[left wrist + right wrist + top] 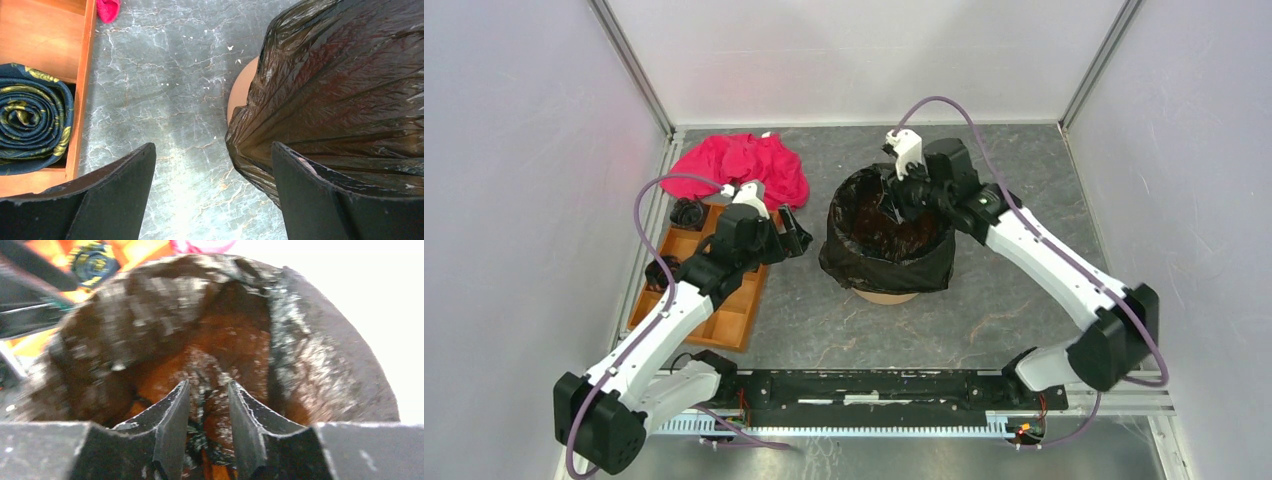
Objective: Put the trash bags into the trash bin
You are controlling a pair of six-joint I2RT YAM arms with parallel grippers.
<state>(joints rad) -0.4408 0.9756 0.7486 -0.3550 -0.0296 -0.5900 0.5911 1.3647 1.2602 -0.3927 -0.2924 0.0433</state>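
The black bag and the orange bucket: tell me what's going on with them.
The thin glossy black plastic bag already lines the round terracotta-orange plastic bucket, its edge folded over the rim. The right gripper reaches in at the far rim, fingers nearly together with nothing between them. The left gripper hovers open beside the bucket, touching nothing.

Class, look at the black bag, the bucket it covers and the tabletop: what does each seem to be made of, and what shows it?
Black bag: thin plastic film, glossy; it crinkles and catches light. Bucket: probably smooth matte plastic, terracotta-orange. Tabletop: grey with pale veins like marble; stone or printed laminate, unclear.
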